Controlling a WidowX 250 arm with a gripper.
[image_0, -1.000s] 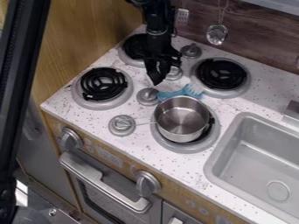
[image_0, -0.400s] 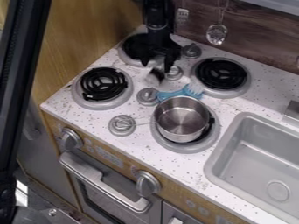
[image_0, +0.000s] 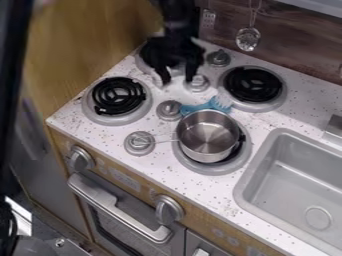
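Find black gripper (image_0: 177, 81) at upper centre, released and spread wide, near silver stove knob (image_0: 198, 84). Note steel saucepan (image_0: 208, 137) right of centre on burner (image_0: 215, 169), blue toothed utensil (image_0: 198, 107) by its upper rim.

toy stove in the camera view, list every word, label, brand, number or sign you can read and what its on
None can be read.
Wooden front panel: small pale marks near the left knob and the right knob, too small to read.
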